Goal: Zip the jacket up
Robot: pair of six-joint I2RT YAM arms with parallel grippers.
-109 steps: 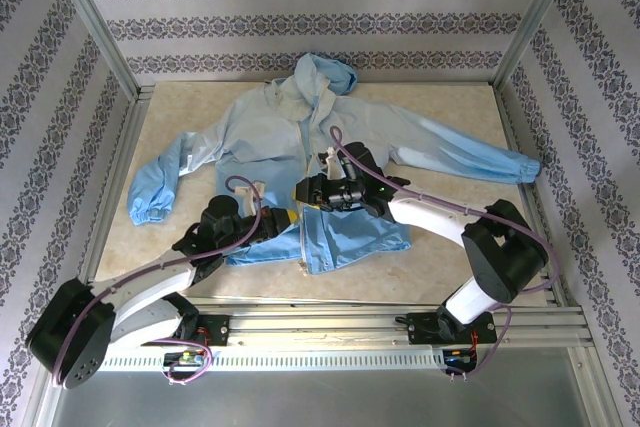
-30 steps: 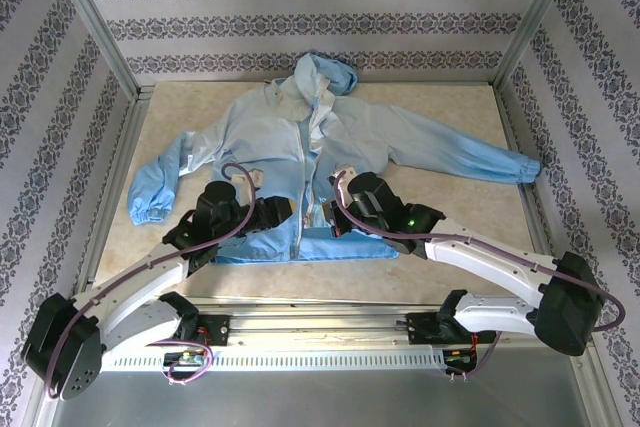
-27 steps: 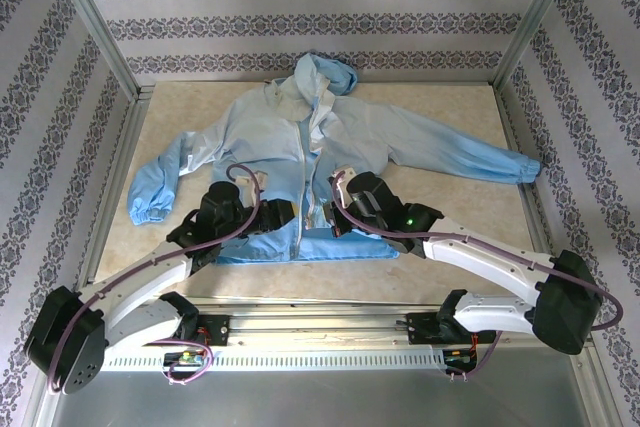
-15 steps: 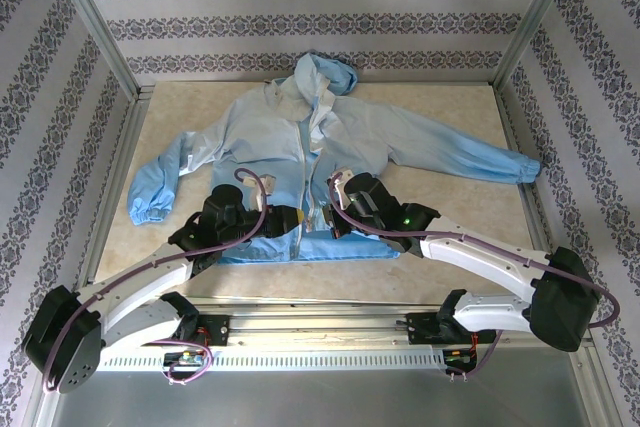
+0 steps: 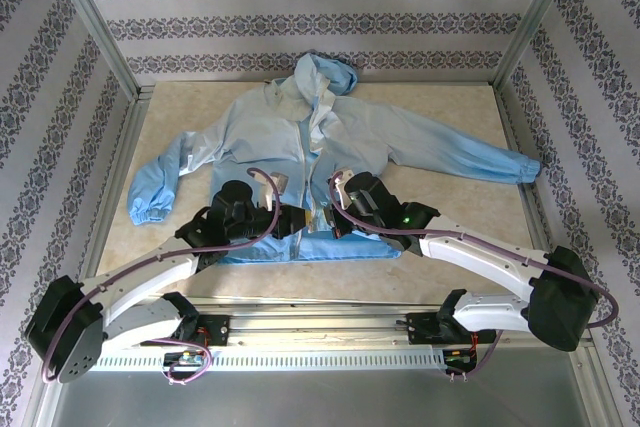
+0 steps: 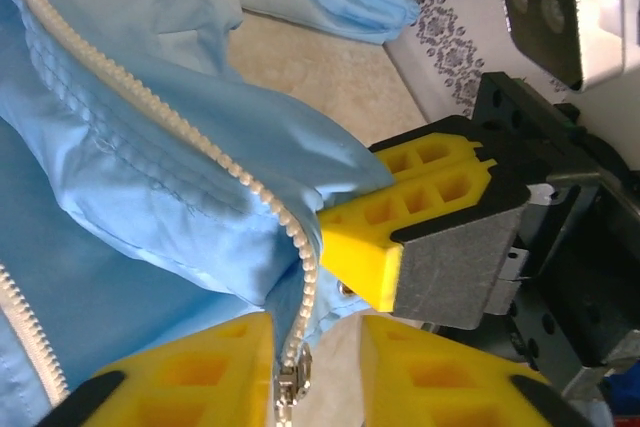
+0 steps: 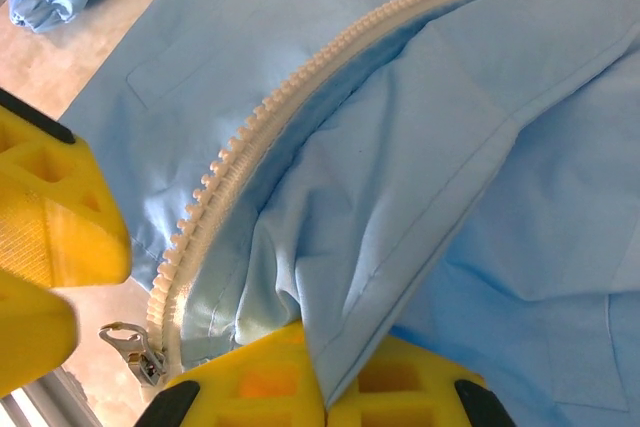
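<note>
Right fingers [image 7: 255,377] were clamped on the jacket [image 5: 250,137] front beside the zipper [image 7: 260,112], apparently to steady it, while left fingers [image 6: 180,372] stood slightly apart astride the slider [image 6: 290,382]

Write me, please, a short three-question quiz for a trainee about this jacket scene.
1. True or false: the zipper of the jacket is closed all the way up.
2. What does the right pincer pinch? A) a sleeve cuff B) the hood C) front fabric beside the zipper
3. Which small metal part sits in the gap between the fingers of the left pincer?
Key: 1 false, its rows of teeth lie apart; 2 C; 3 the zipper slider.
</note>
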